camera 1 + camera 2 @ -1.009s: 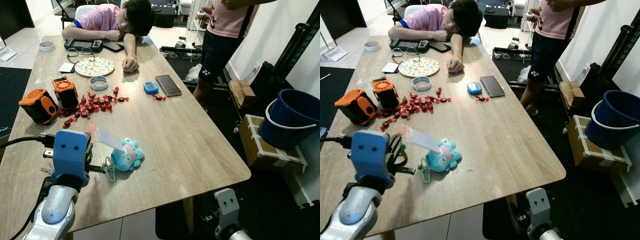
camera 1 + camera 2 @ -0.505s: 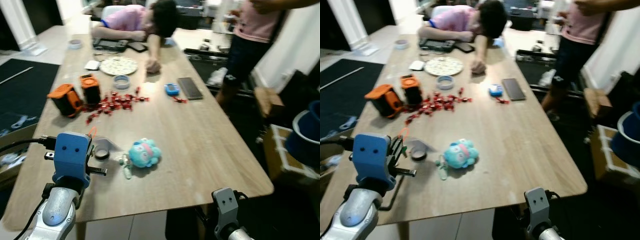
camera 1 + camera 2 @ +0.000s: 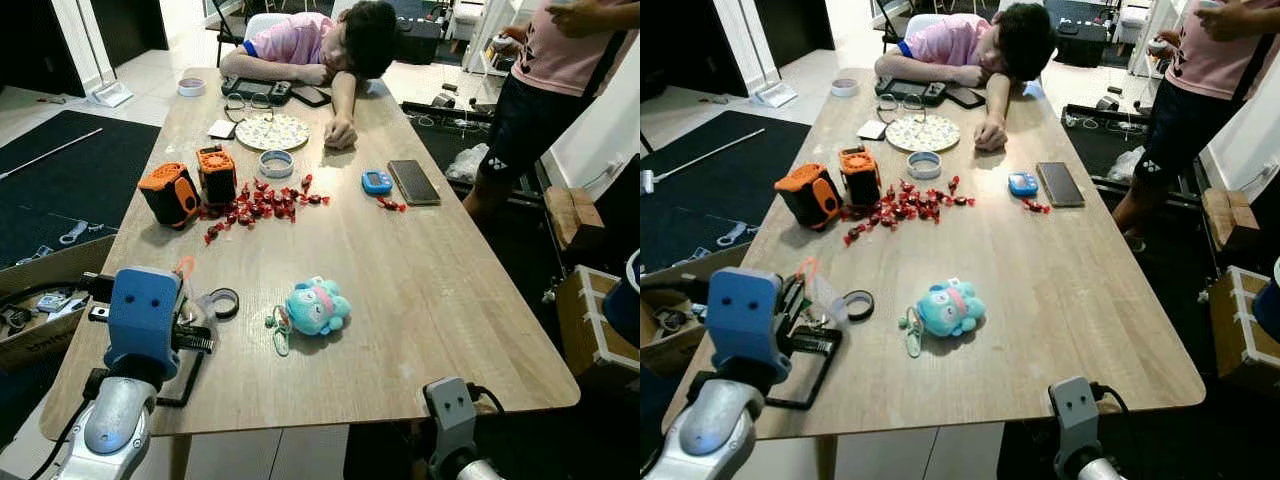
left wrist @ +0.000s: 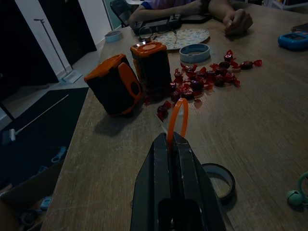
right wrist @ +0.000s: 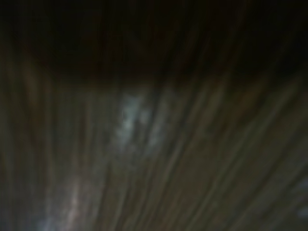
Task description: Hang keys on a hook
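Two changes stand out against the earlier pictures: the head camera has swung and pulled back, so more of the wooden table point(image 3: 420, 280) and the dark floor on its left now show, and the left gripper point(image 4: 175, 139) sits a little back from the table's near-left edge. Its black fingers are closed tight on a thin orange loop point(image 4: 177, 115), which looks to be the ring of the keys; in the head views something pale hangs by the blue wrist housing point(image 3: 143, 315), too small to identify. A second ago that gripper was beside the teal plush keychain point(image 3: 317, 307), which lies apart from it now, next to a black ring point(image 3: 224, 302). So the pick-up seems done and the carry has begun, though no hook is visible. The right gripper hangs idle; its finger state cannot be told.
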Robot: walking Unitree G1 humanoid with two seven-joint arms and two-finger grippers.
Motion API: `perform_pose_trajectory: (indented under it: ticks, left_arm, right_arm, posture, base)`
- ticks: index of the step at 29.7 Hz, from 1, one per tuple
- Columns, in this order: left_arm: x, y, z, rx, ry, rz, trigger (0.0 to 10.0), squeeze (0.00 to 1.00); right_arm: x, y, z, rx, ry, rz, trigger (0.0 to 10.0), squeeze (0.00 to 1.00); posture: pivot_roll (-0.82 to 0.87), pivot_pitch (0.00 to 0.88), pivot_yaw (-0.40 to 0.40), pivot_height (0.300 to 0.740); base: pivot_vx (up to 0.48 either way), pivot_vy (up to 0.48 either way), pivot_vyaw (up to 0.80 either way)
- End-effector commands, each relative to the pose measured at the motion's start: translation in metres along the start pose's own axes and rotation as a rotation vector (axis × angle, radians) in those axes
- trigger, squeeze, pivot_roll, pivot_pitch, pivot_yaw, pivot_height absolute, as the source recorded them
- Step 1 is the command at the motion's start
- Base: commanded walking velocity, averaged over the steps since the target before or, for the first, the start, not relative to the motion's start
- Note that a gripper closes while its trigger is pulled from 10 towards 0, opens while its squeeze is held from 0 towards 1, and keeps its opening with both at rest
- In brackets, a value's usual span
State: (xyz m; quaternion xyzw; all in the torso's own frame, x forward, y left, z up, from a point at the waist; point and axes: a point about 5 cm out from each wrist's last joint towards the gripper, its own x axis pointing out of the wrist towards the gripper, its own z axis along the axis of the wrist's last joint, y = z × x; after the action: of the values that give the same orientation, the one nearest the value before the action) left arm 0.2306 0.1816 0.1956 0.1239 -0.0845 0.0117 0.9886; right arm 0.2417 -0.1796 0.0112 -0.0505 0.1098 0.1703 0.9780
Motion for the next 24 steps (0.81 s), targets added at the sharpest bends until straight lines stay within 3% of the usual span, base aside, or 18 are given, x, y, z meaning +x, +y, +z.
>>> perform_pose_trajectory:
  ticks: [1, 14, 24]
  left_arm:
    - [-0.0022, -0.0005, -0.0040, -0.013, 0.013, 0.005, 10.0, 0.00]
    - [-0.0024, -0.0006, -0.0041, -0.013, 0.015, 0.008, 10.0, 0.00]
    - [-0.0023, -0.0011, -0.0044, -0.013, 0.017, 0.006, 10.0, 0.00]
  right_arm:
    - [-0.0067, 0.0014, -0.0091, 0.015, 0.028, -0.004, 10.0, 0.00]
    - [-0.0076, 0.0010, -0.0105, 0.032, 0.032, -0.003, 10.0, 0.00]
    - [-0.0079, 0.0007, -0.0103, 0.032, 0.033, -0.006, 10.0, 0.00]
  posture:
    - [0.23, 0.157, -0.056, 0.740]
    - [0.23, 0.163, -0.058, 0.740]
    - [0.23, 0.164, -0.057, 0.740]
  base:
    - [0.000, 0.000, 0.00]
    - [0.000, 0.000, 0.00]
    - [0.000, 0.000, -0.80]
